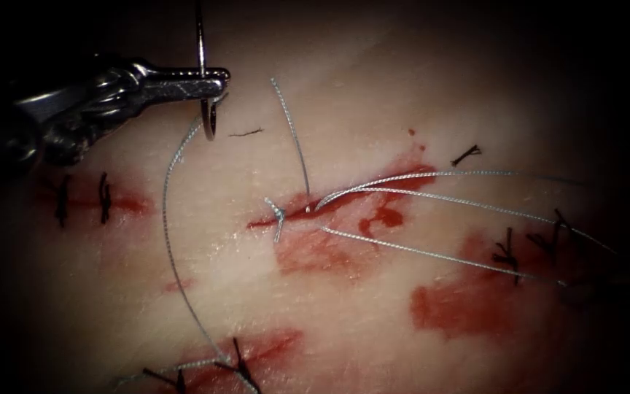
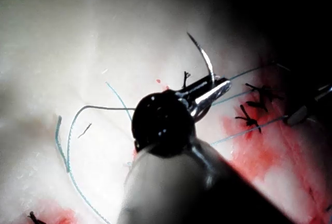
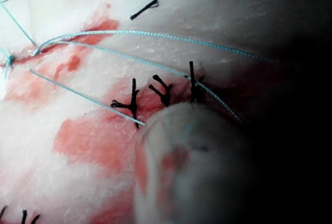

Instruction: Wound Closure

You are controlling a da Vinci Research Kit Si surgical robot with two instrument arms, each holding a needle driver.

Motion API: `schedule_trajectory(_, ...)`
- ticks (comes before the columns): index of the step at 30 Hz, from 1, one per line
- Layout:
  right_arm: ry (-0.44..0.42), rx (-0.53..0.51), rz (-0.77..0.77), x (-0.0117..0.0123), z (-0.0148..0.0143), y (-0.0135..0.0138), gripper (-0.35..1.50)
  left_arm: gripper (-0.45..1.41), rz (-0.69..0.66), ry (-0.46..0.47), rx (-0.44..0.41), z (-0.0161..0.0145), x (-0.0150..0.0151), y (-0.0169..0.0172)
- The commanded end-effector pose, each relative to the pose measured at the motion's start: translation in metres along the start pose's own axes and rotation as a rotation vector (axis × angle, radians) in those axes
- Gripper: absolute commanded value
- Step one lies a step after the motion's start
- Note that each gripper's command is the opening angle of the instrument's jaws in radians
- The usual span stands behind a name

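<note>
The endoscope view is brightest at its centre, edges falling into black; glare bleaches the pale, moist pork tissue (image 2: 78, 37) in the left wrist view.

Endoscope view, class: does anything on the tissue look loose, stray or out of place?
Yes. A short dark cut end of thread lies loose on the tissue, tied to nothing, just right of the needle, which the left gripper holds mid-curve, clear of the tissue. Red fluid is smeared well beyond the cut.

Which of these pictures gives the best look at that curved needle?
The left wrist view: the needle arcs up clear of the left tool, whose shut jaws grip it partway along its curve, above the tissue. The endoscope view shows the needle edge-on, crossing the jaws.
</note>
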Motion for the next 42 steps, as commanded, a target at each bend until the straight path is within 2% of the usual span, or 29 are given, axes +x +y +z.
schedule_trajectory(1,-0.062,-0.019,0.046,-0.0025,-0.0010,0.0021,-0.35,-0.45,0.000,0.004,0.006,0.0004,-0.0004,-0.0006)
schedule_trajectory(3,-0.089,-0.039,0.053,-0.0032,-0.0016,0.0023,-0.35,-0.45,0.000,0.004,0.006,0.0004,-0.0004,-0.0006)
schedule_trajectory(4,-0.103,-0.046,0.056,-0.0031,-0.0017,0.0021,-0.21,-0.45,0.000,0.004,0.006,0.0004,-0.0004,-0.0006)
schedule_trajectory(5,-0.095,-0.028,0.065,-0.0022,-0.0016,0.0014,0.88,-0.45,0.000,0.004,0.006,0.0004,-0.0004,-0.0006)
schedule_trajectory(6,-0.082,-0.008,0.054,-0.0016,-0.0015,0.0008,1.01,-0.45,0.000,0.004,0.006,0.0004,-0.0004,-0.0007)
schedule_trajectory(7,-0.066,0.017,-0.024,-0.0010,-0.0016,0.0003,1.21,-0.45,0.000,0.004,0.006,0.0004,-0.0004,-0.0007)
schedule_trajectory(9,0.006,0.097,-0.209,0.0003,-0.0023,-0.0008,1.36,-0.45,0.000,0.004,0.006,0.0004,-0.0004,-0.0007)
schedule_trajectory(10,0.050,0.134,-0.249,0.0009,-0.0027,-0.0014,1.38,-0.45,0.000,0.004,0.006,0.0004,-0.0004,-0.0008)
schedule_trajectory(11,0.146,0.178,-0.239,0.0026,-0.0035,-0.0032,1.26,-0.45,0.000,0.006,0.009,0.0004,-0.0003,-0.0008)
schedule_trajectory(16,0.197,0.175,-0.269,0.0065,-0.0020,-0.0090,1.26,-0.45,0.000,0.004,0.011,0.0004,-0.0003,-0.0008)
schedule_trajectory(17,0.218,0.175,-0.248,0.0078,-0.0001,-0.0116,1.25,-0.45,0.000,0.004,0.011,0.0004,-0.0003,-0.0008)
schedule_trajectory(18,0.231,0.180,-0.241,0.0084,0.0008,-0.0126,1.25,-0.45,0.000,0.001,0.013,0.0004,-0.0004,-0.0008)
schedule_trajectory(20,0.273,0.212,-0.205,0.0096,0.0030,-0.0146,1.13,-0.45,0.000,0.001,0.013,0.0005,-0.0004,-0.0009)
schedule_trajectory(21,0.292,0.238,-0.189,0.0100,0.0041,-0.0153,1.05,-0.45,0.001,0.001,0.013,0.0005,-0.0004,-0.0009)
schedule_trajectory(23,0.306,0.316,-0.156,0.0108,0.0063,-0.0167,0.76,-0.45,0.001,0.001,0.013,0.0005,-0.0004,-0.0009)
schedule_trajectory(25,0.310,0.346,-0.120,0.0111,0.0086,-0.0180,0.76,-0.45,0.001,-0.003,0.016,0.0005,-0.0004,-0.0008)
schedule_trajectory(31,0.308,0.329,-0.128,0.0117,0.0115,-0.0200,0.73,-0.45,0.001,-0.003,0.017,0.0006,-0.0004,-0.0009)
schedule_trajectory(33,0.312,0.323,-0.124,0.0122,0.0121,-0.0204,0.88,-0.45,0.002,-0.003,0.018,0.0006,-0.0005,-0.0009)
schedule_trajectory(37,0.318,0.322,-0.122,0.0125,0.0127,-0.0206,0.84,-0.45,0.002,-0.007,0.022,0.0006,-0.0005,-0.0009)
schedule_trajectory(42,0.330,0.307,-0.122,0.0134,0.0148,-0.0213,0.84,-0.45,0.004,-0.006,0.023,0.0007,-0.0006,-0.0009)
